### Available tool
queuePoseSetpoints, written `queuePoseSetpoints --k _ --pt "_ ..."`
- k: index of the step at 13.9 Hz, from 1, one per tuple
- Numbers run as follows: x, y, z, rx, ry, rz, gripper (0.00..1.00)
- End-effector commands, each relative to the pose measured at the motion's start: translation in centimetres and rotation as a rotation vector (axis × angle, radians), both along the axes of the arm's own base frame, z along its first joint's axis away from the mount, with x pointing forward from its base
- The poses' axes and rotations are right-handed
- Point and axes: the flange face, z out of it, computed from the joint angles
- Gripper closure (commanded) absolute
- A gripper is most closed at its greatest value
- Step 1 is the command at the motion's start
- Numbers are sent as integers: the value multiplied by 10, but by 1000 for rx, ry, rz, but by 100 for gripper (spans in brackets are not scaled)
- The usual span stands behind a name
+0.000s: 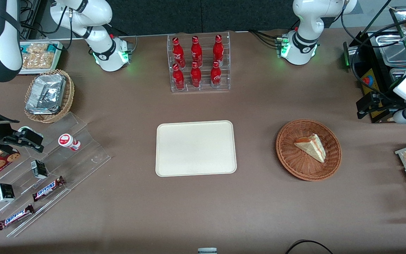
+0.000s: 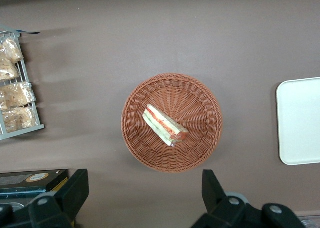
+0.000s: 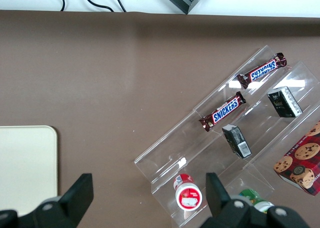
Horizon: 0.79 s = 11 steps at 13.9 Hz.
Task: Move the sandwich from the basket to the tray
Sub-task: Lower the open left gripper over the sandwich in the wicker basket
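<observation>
One sandwich [image 2: 165, 125] in basket [image 2: 172, 122] | gripper [image 2: 145, 190] apparently spread wide above | tray [image 1: 196, 148] bare

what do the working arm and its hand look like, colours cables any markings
The working arm is glossy white with rounded shells, black bands at the joints and a green light glowing at its base. Black cables trail from the base across the table. Its hand, high above the basket, is open, with two black, blocky, wedge-shaped fingers and round grey screw heads on the body. No lettering is readable.

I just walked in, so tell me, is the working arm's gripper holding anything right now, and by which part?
Nothing. The gripper is open and empty, high above the basket; the sandwich lies in it untouched.
</observation>
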Motion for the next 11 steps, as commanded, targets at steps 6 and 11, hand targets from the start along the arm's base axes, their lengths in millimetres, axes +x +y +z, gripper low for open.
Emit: queuePoseSetpoints --k 6,11 --pt "10 3 -73 -8 144 364 0" --pt "44 -3 -183 -1 195 832 0"
